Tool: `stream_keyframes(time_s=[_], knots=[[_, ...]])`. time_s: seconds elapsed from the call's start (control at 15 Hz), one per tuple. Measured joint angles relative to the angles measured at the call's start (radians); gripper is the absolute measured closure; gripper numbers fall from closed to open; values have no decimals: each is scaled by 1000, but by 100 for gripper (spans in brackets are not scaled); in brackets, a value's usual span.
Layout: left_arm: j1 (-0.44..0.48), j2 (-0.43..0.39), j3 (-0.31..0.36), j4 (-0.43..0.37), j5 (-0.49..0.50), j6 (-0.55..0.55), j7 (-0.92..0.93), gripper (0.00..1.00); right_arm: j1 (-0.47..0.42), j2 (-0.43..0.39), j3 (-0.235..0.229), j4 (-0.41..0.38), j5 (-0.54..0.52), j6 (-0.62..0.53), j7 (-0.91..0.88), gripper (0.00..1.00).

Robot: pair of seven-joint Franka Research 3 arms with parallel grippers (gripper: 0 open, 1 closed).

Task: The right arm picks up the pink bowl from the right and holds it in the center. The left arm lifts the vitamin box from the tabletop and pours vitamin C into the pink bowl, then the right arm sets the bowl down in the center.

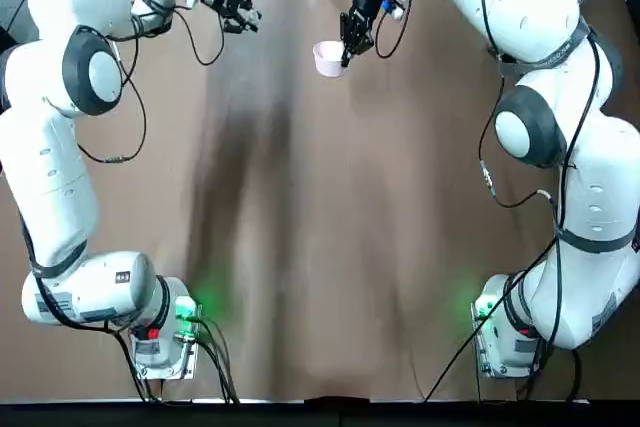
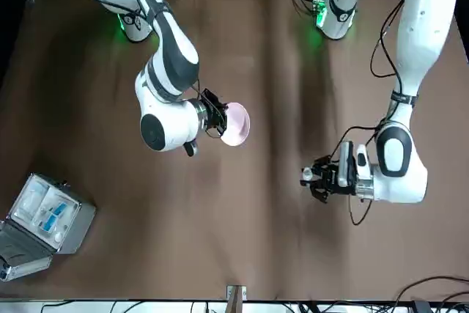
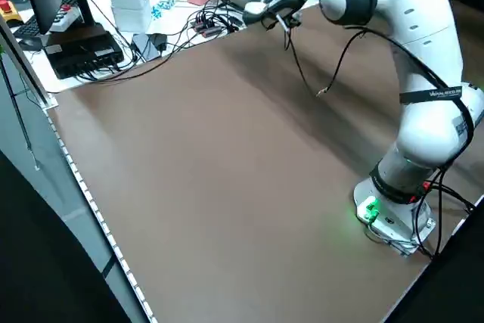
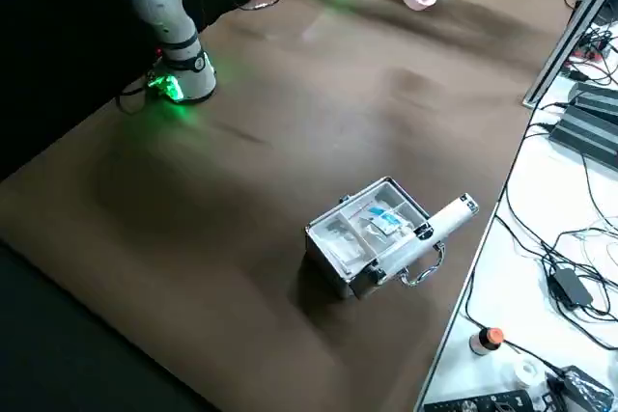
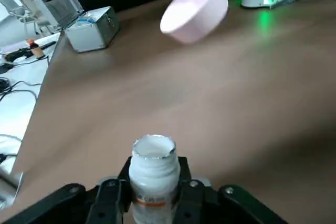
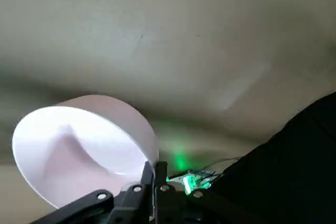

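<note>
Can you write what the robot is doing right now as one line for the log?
right gripper: shut on small pale pink bowl, held up | left gripper: shut on small white vitamin bottle, apart from bowl | pour: not started

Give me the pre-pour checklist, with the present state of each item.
1. Right gripper clamped on the pink bowl's rim: ok.
2. Bowl lifted off the tabletop: ok, seen in the left wrist view.
3. Bowl level for catching: not ok, it hangs tilted.
4. Left gripper holding the vitamin box: ok.
5. Vitamin box mouth open: ok.
6. Vitamin box above the bowl: not ok, a wide gap separates them.
</note>
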Motion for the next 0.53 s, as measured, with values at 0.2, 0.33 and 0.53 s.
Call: stream_keyframes(time_s=[0.2,0.33,0.53], knots=[[-56,-32,0,-2,0,8,-52,65,-6,8,-1,0,31,0,-1,97],[-92,-45,-1,-3,0,31,-82,65,-6,12,-1,0,56,0,0,97],[-145,-63,-2,-3,0,73,-147,65,-1,17,1,0,62,3,2,97]])
